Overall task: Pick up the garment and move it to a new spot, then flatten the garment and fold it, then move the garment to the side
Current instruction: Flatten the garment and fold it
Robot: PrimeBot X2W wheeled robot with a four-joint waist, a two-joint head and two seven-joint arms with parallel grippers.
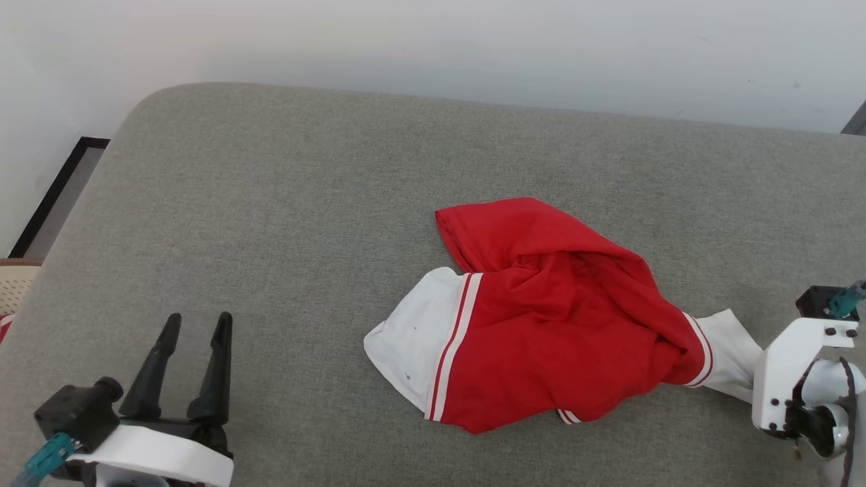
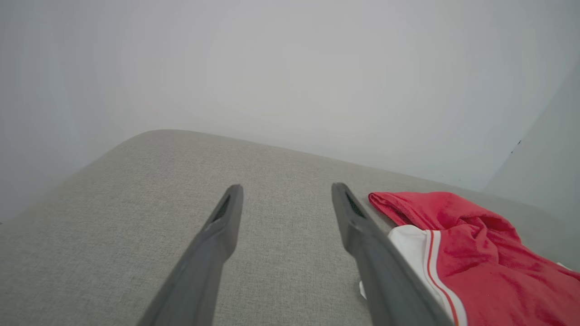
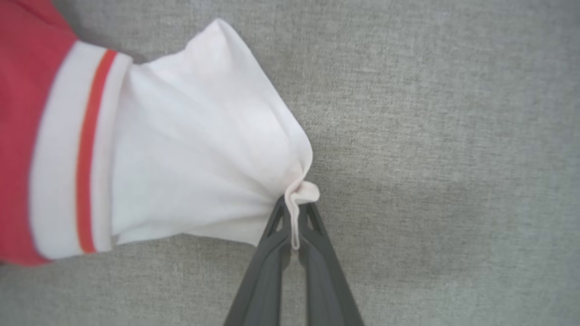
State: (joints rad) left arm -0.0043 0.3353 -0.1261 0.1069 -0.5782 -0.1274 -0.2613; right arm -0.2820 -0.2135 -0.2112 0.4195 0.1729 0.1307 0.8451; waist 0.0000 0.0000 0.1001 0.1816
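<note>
The garment (image 1: pixel 548 318), a red shirt with white sleeve ends and striped trim, lies crumpled on the grey cushion, right of centre. In the right wrist view my right gripper (image 3: pixel 295 206) is shut on the edge of its white sleeve (image 3: pixel 195 154), pinching a fold of cloth between the fingertips. In the head view that sleeve (image 1: pixel 727 355) runs to my right wrist (image 1: pixel 802 379) at the right edge, fingers hidden. My left gripper (image 1: pixel 199 321) stands open and empty at the lower left, well apart from the garment (image 2: pixel 462 253), which lies to its right.
The grey cushion (image 1: pixel 304 203) has a rounded far left corner and ends at a pale wall (image 1: pixel 433 40) behind. A dark-framed strip of floor (image 1: pixel 57 196) and a beige woven object (image 1: pixel 17 281) sit off the left edge.
</note>
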